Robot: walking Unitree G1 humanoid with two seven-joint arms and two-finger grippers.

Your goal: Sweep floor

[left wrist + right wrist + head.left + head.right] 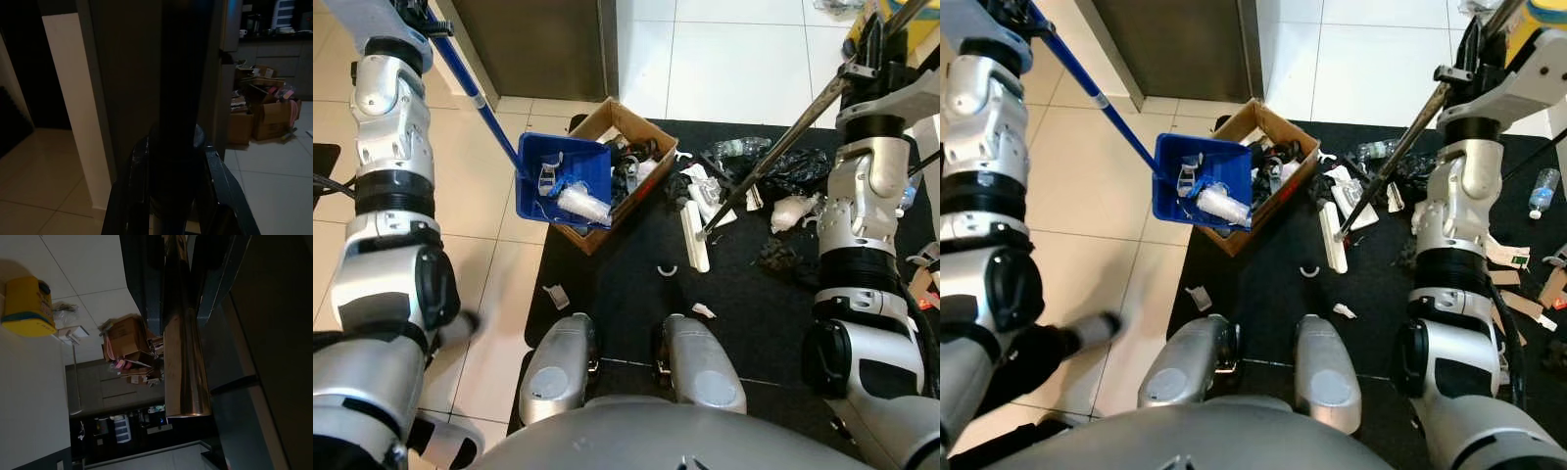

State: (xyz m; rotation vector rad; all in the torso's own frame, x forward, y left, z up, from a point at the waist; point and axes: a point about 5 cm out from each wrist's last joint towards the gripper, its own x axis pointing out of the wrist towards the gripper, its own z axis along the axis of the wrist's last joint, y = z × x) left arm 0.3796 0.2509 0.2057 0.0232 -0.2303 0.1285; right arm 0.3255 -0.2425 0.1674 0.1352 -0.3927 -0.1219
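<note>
Black mat [607,294] is lying over the tiled floor, litter scattered on it; cardboard box [636,127] is sitting at its far edge; blue dustpan [563,181] is hovering loaded over the box, its handle clamped in the left gripper [171,196]; right gripper [178,279] is gripping the broom pole [773,157], the broom head [695,235] resting on the mat; emptying step in hand, judging; next calls for tipping the pan, then sweeping scraps [667,270].

A pale tiled floor [489,186] carries a black mat [636,284]. On the mat sit an open cardboard box [651,132] of rubbish, white scraps [704,310], crumpled black plastic [793,166] and a white broom head [693,237]. A plastic bottle [1542,191] lies farther right.
</note>
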